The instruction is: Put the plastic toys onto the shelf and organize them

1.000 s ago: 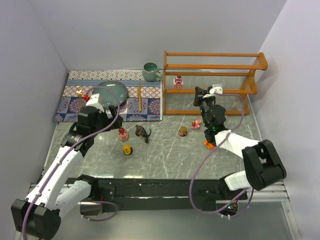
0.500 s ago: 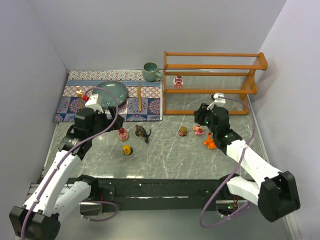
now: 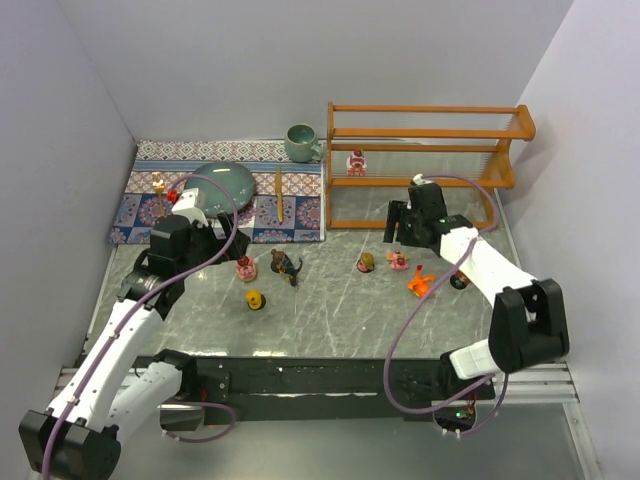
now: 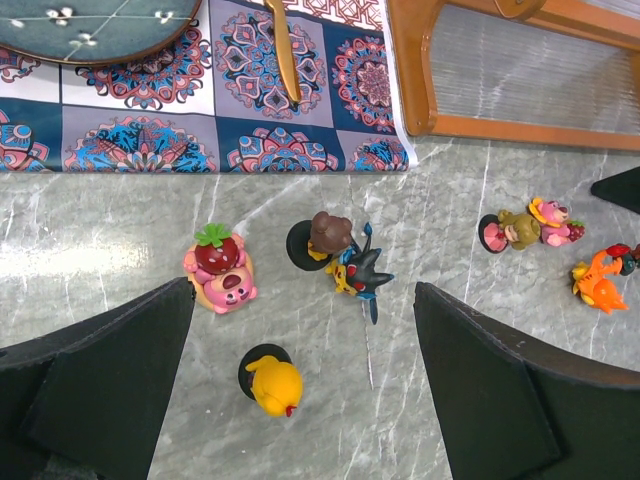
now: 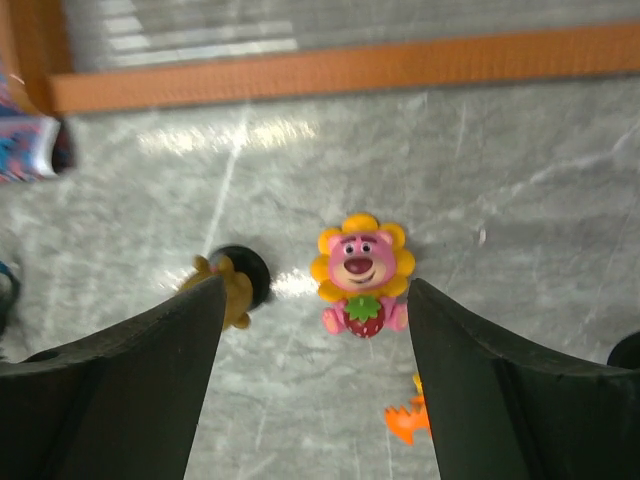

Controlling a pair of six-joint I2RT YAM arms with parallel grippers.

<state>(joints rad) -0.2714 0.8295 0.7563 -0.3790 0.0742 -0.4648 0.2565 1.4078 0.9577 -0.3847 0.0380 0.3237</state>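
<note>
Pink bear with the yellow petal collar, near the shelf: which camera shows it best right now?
Right wrist view: the pink bear sits centred and close, face and strawberry clear. Top external shows it only as a small pink speck; left wrist catches it small near the right edge.

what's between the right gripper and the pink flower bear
Nothing visible: the open right gripper hangs over the pink flower bear, framed between its fingers. The brown figure and orange creature lie off to either side.
</note>
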